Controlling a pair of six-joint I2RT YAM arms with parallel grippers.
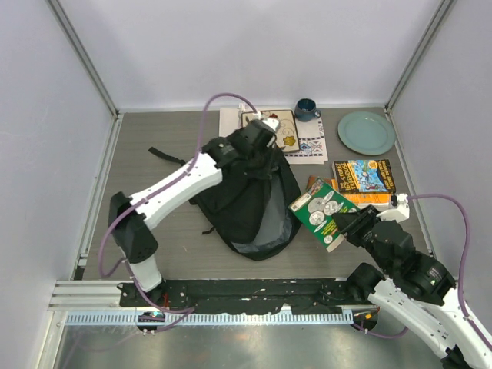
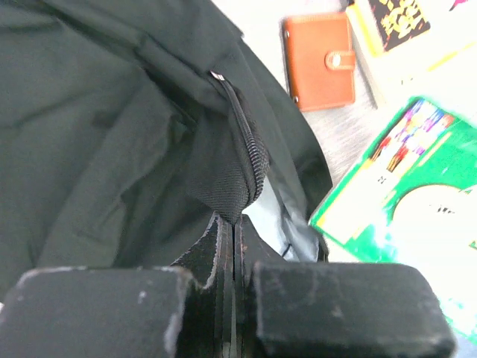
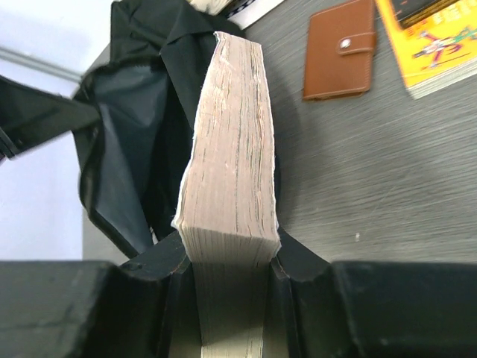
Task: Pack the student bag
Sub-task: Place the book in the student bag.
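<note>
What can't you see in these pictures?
- Inside of the student bag: top view, dark, folds cover it.
- Title of the green book: top view too small, left wrist blurred, right wrist only page edges.
- Most of the brown wallet: top view, behind the green book.

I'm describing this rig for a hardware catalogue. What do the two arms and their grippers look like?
The left arm and right arm have white links and bulky black joint housings. One purple cable loops from the left wrist, a second purple cable from the right. The left gripper and right gripper have blocky matte black fingers, scuffed pale at the edges.
</note>
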